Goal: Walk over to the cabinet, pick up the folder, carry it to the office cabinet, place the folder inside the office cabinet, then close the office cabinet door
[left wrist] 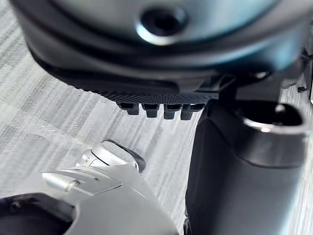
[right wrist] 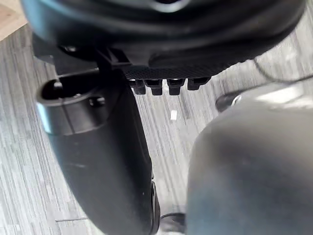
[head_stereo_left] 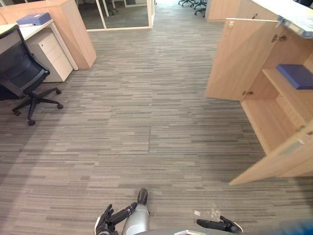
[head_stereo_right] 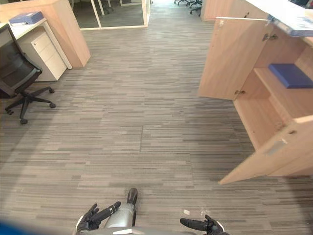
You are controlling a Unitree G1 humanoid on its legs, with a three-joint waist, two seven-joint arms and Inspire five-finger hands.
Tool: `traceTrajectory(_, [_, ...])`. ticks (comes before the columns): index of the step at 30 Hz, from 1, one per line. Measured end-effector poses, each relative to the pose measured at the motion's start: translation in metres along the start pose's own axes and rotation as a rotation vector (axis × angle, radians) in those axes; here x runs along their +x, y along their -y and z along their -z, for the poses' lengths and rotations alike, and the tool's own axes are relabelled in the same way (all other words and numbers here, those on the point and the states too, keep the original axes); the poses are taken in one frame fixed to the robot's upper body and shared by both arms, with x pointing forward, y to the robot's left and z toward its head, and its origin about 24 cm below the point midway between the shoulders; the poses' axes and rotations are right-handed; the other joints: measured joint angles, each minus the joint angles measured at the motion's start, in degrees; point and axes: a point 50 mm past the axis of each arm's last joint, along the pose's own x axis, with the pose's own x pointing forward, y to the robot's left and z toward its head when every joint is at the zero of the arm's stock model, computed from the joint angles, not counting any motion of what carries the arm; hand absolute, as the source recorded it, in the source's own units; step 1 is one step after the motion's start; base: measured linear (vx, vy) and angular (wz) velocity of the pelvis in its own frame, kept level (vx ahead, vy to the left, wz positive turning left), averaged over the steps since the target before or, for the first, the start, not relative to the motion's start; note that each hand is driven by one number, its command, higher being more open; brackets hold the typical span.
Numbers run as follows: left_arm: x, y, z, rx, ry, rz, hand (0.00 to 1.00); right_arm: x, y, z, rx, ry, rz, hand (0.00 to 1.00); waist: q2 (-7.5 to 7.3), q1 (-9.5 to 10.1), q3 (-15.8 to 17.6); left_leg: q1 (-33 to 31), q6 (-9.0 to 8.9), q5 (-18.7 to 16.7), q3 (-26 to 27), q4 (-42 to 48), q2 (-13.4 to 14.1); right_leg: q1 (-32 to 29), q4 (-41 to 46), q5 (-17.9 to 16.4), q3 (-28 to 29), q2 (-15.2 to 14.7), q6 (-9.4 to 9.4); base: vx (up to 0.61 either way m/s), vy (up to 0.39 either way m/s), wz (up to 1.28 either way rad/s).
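The flat dark-blue folder (head_stereo_left: 297, 75) lies on the middle shelf inside the light wooden office cabinet (head_stereo_left: 266, 117), set back from the shelf's front edge, so by my judgement only the doors need shutting. Both doors stand wide: the far wooden door (head_stereo_left: 237, 58) swings out over the grey striped carpet floor (head_stereo_left: 161, 122), and the near wooden door (head_stereo_left: 281, 156) juts from the cabinet toward the robot. The left robot hand (head_stereo_left: 108, 219) and the right robot hand (head_stereo_left: 217, 224) hang low, well apart from the cabinet, each with fingers relaxed and spread, holding nothing. The likely trouble is the near door: walking straight at the cabinet could knock its free edge, and a push close to the hinge side could slip off or leave it ajar. Shutting one door alone would leave the task unfinished. A second blue binder (head_stereo_left: 33, 19) on the white tabletop (head_stereo_left: 32, 30), far across the floor from the cabinet by a black office chair (head_stereo_left: 19, 71), could be mistaken for the target.
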Motion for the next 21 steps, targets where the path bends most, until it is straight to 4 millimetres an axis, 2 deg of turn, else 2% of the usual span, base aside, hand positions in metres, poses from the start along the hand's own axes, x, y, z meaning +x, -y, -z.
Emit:
traceTrajectory(1, [-0.001, -0.006, 0.000, 0.008, 0.004, -0.016, 1.00, 0.002, -0.013, 0.002, 0.040, -0.018, -0.040, 1.00, -1.62, 0.28, -1.7, -0.9, 0.78, 0.5, 2.0, 3.8, -2.2, -1.3, 2.8, 0.4, 3.1, -2.4, -0.83, 0.36, 0.333, -0.59])
traceTrajectory(2, [-0.001, -0.008, -0.001, 0.017, 0.003, -0.024, 1.00, 0.003, -0.023, 0.000, 0.044, -0.014, -0.070, 1.00, -2.25, 0.31, -2.4, -0.8, 2.67, -0.4, 3.1, 4.8, -3.1, -2.9, 5.8, 1.3, 4.3, -3.3, -1.23, 0.47, 0.394, -0.69])
traceTrajectory(3, [0.000, -0.013, -0.003, 0.038, -0.002, -0.035, 1.00, 0.004, -0.029, -0.003, 0.031, 0.003, -0.091, 1.00, -4.08, -0.14, -3.8, 0.9, 5.30, -2.0, 5.3, 5.5, -5.1, -5.6, 11.3, 4.3, 6.8, -5.4, -1.32, 0.48, 0.395, -0.68])
traceTrajectory(4, [-0.001, -0.017, 0.002, 0.050, -0.022, -0.051, 1.00, 0.005, -0.030, -0.007, 0.031, 0.007, -0.105, 1.00, -4.31, -0.02, -4.0, 4.0, 7.43, -3.7, 7.9, 4.9, -6.5, -7.3, 16.6, 7.9, 9.3, -6.7, -3.17, 0.56, 0.473, -0.75])
traceTrajectory(5, [-0.003, -0.018, 0.005, 0.065, -0.033, -0.054, 1.00, 0.005, -0.031, -0.007, 0.034, 0.010, -0.105, 1.00, -4.45, 0.02, -4.3, 5.9, 8.41, -4.4, 9.6, 4.0, -7.4, -8.7, 19.8, 10.2, 10.2, -7.5, -4.01, 0.45, 0.382, -0.91])
traceTrajectory(6, [-0.004, -0.020, 0.009, 0.075, -0.043, -0.063, 1.00, 0.005, -0.029, -0.010, 0.035, 0.028, -0.104, 1.00, -4.43, 0.04, -5.2, 9.7, 10.08, -5.3, 12.1, 1.2, -9.3, -12.6, 27.0, 16.4, 11.0, -9.2, -6.42, 0.35, 0.308, -0.72])
traceTrajectory(7, [-0.005, -0.020, 0.010, 0.084, -0.047, -0.065, 1.00, 0.005, -0.027, -0.013, 0.036, 0.040, -0.101, 1.00, -4.29, -0.05, -5.5, 11.7, 10.92, -5.5, 13.2, -0.3, -10.3, -14.6, 30.2, 20.0, 10.5, -10.2, -8.53, 0.42, 0.369, -0.78])
traceTrajectory(8, [-0.005, -0.019, 0.011, 0.113, -0.051, -0.062, 1.00, 0.005, -0.022, -0.022, 0.044, 0.073, -0.093, 1.00, -3.77, -0.37, -5.4, 15.5, 12.22, -5.5, 15.1, -3.1, -11.6, -18.6, 38.6, 24.9, 7.6, -12.4, -12.77, 0.37, 0.327, -0.53])
traceTrajectory(9, [-0.005, -0.017, 0.012, 0.127, -0.054, -0.054, 1.00, 0.005, -0.022, -0.028, 0.042, 0.097, -0.094, 1.00, -3.30, -0.75, -5.1, 18.5, 12.73, -5.3, 15.6, -4.9, -12.1, -20.9, 43.9, 25.5, 2.9, -13.7, -13.97, 0.41, 0.354, -0.48])
traceTrajectory(10, [-0.003, -0.011, 0.010, 0.160, -0.053, -0.033, 1.00, 0.005, -0.022, -0.038, 0.036, 0.131, -0.091, 1.00, -1.76, -1.47, -4.0, 23.1, 12.84, -5.2, 15.2, -7.2, -11.7, -21.6, 48.2, 22.4, -7.2, -14.3, -14.04, 0.31, 0.250, -0.25])
traceTrajectory(11, [-0.002, -0.008, 0.008, 0.182, -0.050, -0.019, 1.00, 0.005, -0.023, -0.040, 0.037, 0.135, -0.087, 1.00, -1.43, -1.63, -3.5, 24.6, 12.84, -5.2, 14.8, -7.6, -11.3, -21.5, 48.7, 19.5, -10.5, -13.6, -12.61, 0.29, 0.180, -0.22])
traceTrajectory(12, [0.001, -0.003, 0.005, 0.226, -0.042, 0.006, 1.00, 0.006, -0.025, -0.043, 0.037, 0.139, -0.089, 1.00, -0.77, -1.58, -2.6, 26.5, 13.03, -5.4, 14.2, -7.8, -10.3, -20.8, 47.0, 14.4, -15.0, -11.2, -8.26, 0.28, 0.071, -0.25])
traceTrajectory(13, [0.005, 0.009, -0.004, 0.317, -0.023, 0.064, 1.00, 0.006, -0.029, -0.049, 0.036, 0.162, -0.098, 1.00, 0.71, -1.79, -0.8, 29.1, 14.64, -6.5, 11.9, -7.9, -8.1, -19.9, 41.0, 9.4, -21.3, -5.6, -4.85, 0.23, 0.036, -0.23])
traceTrajectory(14, [0.006, 0.012, -0.005, 0.332, -0.020, 0.075, 1.00, 0.006, -0.030, -0.051, 0.035, 0.170, -0.102, 1.00, 1.08, -1.87, -0.5, 29.6, 15.00, -7.1, 11.2, -8.0, -7.7, -19.9, 39.5, 8.7, -22.4, -4.4, -4.44, 0.20, -0.033, -0.21])
traceTrajectory(15, [0.010, 0.020, -0.013, 0.380, -0.003, 0.110, 1.00, 0.005, -0.035, -0.056, 0.035, 0.194, -0.121, 1.00, 1.64, -1.99, 1.0, 31.0, 14.90, -9.0, 10.4, -8.1, -6.7, -20.5, 33.3, 7.6, -25.2, 0.0, -3.33, 0.10, -0.064, -0.09])
traceTrajectory(16, [0.013, 0.023, -0.021, 0.403, 0.016, 0.124, 1.00, 0.005, -0.043, -0.058, 0.045, 0.212, -0.142, 1.00, 0.97, -2.34, 1.7, 30.9, 15.37, -10.8, 10.1, -7.6, -6.7, -22.1, 26.2, 7.8, -25.9, 3.0, -3.18, 0.09, -0.087, -0.02])
traceTrajectory(17, [0.014, 0.025, -0.024, 0.406, 0.024, 0.126, 1.00, 0.005, -0.047, -0.058, 0.053, 0.218, -0.149, 1.00, 0.65, -2.60, 1.8, 30.7, 15.36, -11.6, 9.7, -7.2, -6.9, -22.9, 22.5, 8.2, -26.1, 4.1, -3.05, 0.04, -0.114, 0.26])
traceTrajectory(18, [0.016, 0.031, -0.028, 0.405, 0.037, 0.138, 1.00, 0.005, -0.051, -0.060, 0.087, 0.225, -0.161, 1.00, 0.03, -3.51, 2.0, 30.7, 14.96, -12.5, 8.2, -6.9, -7.2, -23.9, 15.0, 10.0, -26.4, 5.4, -2.70, 0.07, -0.135, 0.58])
traceTrajectory(19, [0.016, 0.040, -0.029, 0.410, 0.044, 0.162, 1.00, 0.005, -0.052, -0.060, 0.112, 0.227, -0.164, 1.00, -0.27, -3.86, 2.2, 31.3, 14.29, -13.1, 6.3, -7.1, -7.3, -24.3, 8.9, 13.9, -26.5, 5.7, -3.68, 0.16, -0.183, 0.68])
traceTrajectory(20, [0.016, 0.044, -0.028, 0.404, 0.043, 0.172, 1.00, 0.005, -0.052, -0.059, 0.129, 0.226, -0.163, 1.00, -0.36, -3.89, 2.3, 31.8, 13.86, -13.5, 5.3, -7.3, -7.1, -24.0, 8.0, 16.0, -26.6, 5.7, -4.38, 0.21, -0.176, 0.81])
traceTrajectory(21, [0.015, 0.051, -0.025, 0.393, 0.041, 0.188, 1.00, 0.006, -0.050, -0.056, 0.156, 0.212, -0.154, 1.00, -0.54, -4.00, 2.1, 33.3, 12.98, -14.4, 3.2, -8.2, -6.4, -23.1, 7.6, 19.1, -27.6, 6.1, -6.36, 0.39, -0.267, 0.74])
